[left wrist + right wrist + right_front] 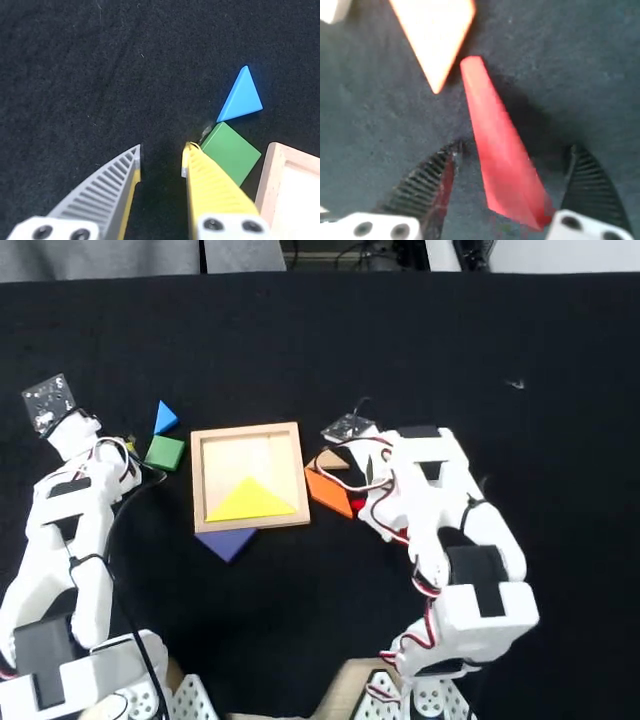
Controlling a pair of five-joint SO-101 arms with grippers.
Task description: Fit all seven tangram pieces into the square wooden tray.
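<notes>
The square wooden tray (200,480) lies mid-table with a yellow triangle (250,500) inside it. A blue triangle (164,418) (242,97) and a green square (165,452) (231,151) rest just left of the tray. My left gripper (135,453) (163,149) is open over bare cloth, one fingertip beside the green square. A purple piece (228,542) touches the tray's near edge. Right of the tray are an orange piece (330,490) (436,35), a tan piece (333,460) and a red piece (357,507) (500,170). My right gripper (366,502) (515,149) is open and straddles the red piece.
The table is covered in black cloth. The tray's corner (274,170) sits close to my left gripper's yellow finger (210,190). Both arm bases stand at the near edge. Open cloth stretches across the far side and the right.
</notes>
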